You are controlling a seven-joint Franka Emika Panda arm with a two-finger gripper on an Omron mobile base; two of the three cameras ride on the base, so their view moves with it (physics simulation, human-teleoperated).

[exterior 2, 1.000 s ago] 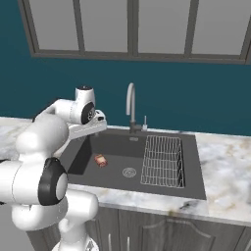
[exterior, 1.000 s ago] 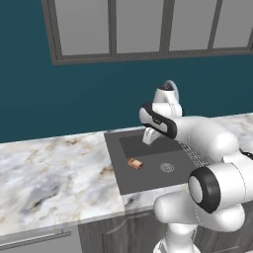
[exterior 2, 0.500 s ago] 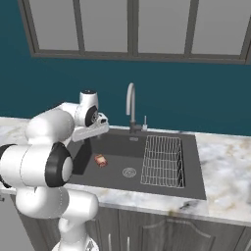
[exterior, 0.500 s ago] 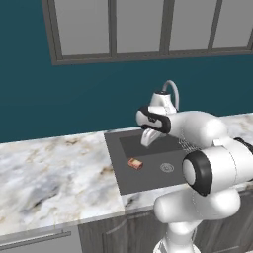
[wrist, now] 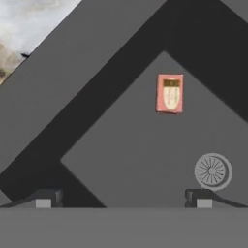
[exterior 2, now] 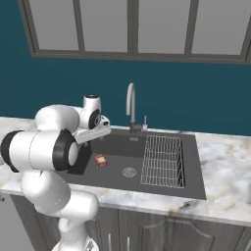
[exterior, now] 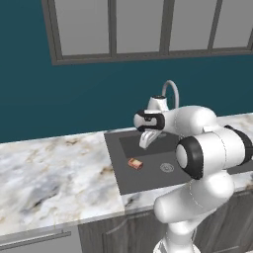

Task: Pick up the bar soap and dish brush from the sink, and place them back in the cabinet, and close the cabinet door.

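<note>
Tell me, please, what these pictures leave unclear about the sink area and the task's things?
- Dish brush: I cannot make it out in the sink; the arm covers part of the basin in both base views.
- Cabinet and its door: partly beyond the frame edges.
- Bar soap: the print on its pale face is too blurred to read in the hand view.
- Gripper: in the left base view, its fingertips are too small to tell apart.
</note>
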